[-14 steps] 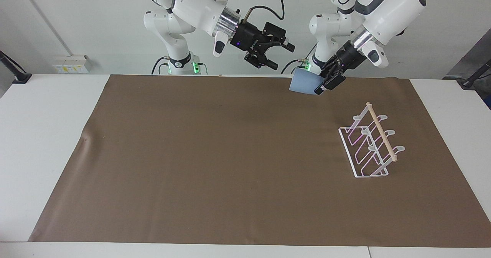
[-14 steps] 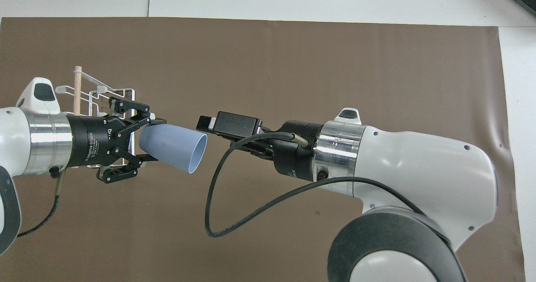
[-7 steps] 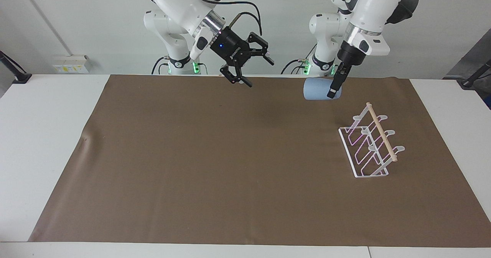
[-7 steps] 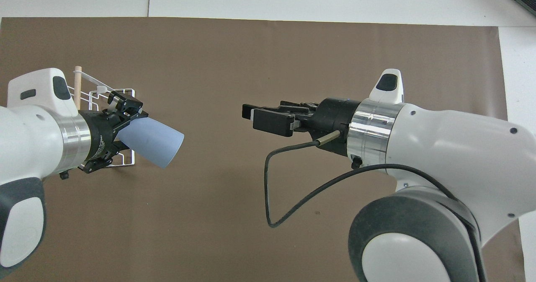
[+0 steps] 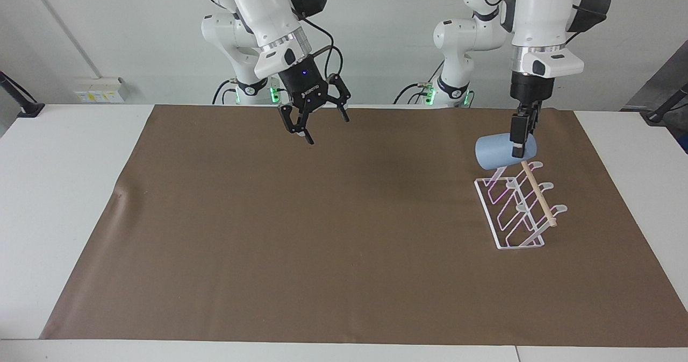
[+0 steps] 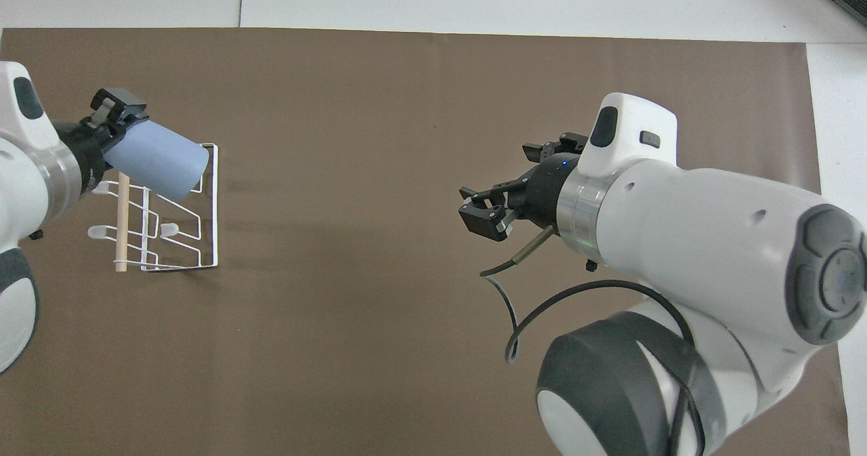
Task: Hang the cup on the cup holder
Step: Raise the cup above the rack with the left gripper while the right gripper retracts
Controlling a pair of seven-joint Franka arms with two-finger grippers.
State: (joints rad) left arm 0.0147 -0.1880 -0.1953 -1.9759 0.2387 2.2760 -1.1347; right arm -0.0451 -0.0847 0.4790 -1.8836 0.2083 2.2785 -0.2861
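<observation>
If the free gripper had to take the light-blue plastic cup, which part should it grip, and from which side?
Probably the open-mouth end of the light-blue plastic cup, approached from the right arm's end of the table. The cup lies sideways over the white wire cup holder; the left gripper already clamps its narrow base. The right gripper is open.

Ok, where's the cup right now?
In the facing view the cup hangs on its side in the left gripper, up in the air over the cup holder.

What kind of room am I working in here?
Probably a robotics lab: a bare white table with a brown mat, two bench-mounted arms, and only a cup and cup holder set out.
</observation>
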